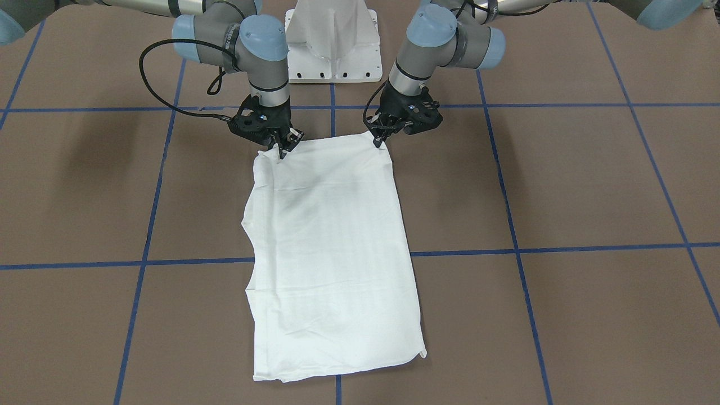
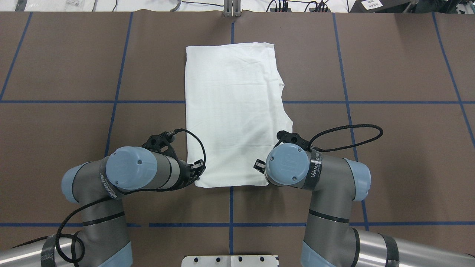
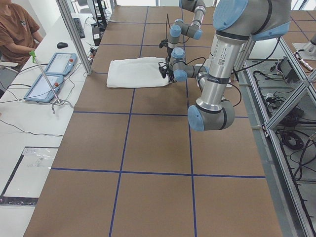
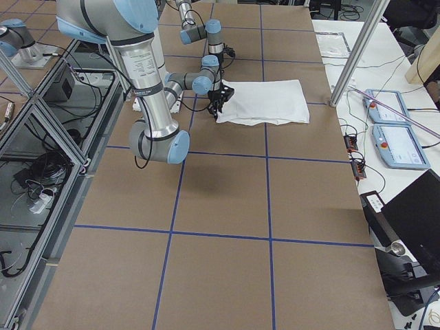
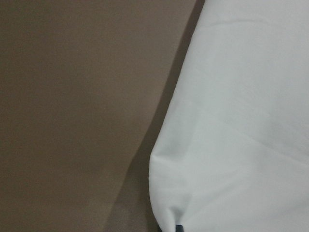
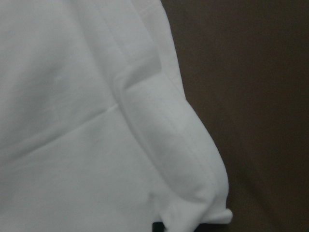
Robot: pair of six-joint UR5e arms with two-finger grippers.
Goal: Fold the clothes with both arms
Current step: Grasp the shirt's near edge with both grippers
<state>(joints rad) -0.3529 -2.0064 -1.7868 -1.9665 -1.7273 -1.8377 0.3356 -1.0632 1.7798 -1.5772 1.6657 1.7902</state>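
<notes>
The white T-shirt (image 1: 332,253) lies folded into a long rectangle in the middle of the table (image 1: 590,185). Its long sides run from the robot's edge toward the far edge, and its far short edge stops short of that far edge. The long side on the robot's left is straight. The one on the robot's right is uneven, with under-layers stepping out past the top layer. The cloth is mostly flat, with faint creases. The left gripper (image 1: 378,142) is at the shirt's near corner on the robot's left, its jaws pinched on the fabric there. In the left wrist view that corner is gathered and casts a shadow on the table. The right gripper (image 1: 283,152) is at the other near corner, its jaws closing on a bunched, hemmed fold of the shirt. The left arm (image 2: 122,174) and the right arm (image 2: 297,167) both bend in from the robot's edge, each with a looping black cable (image 2: 349,129) by the wrist. Blue tape lines (image 1: 562,247) mark a grid on the brown table, and a white pedestal base (image 1: 332,45) stands at the robot's edge between the arms.
</notes>
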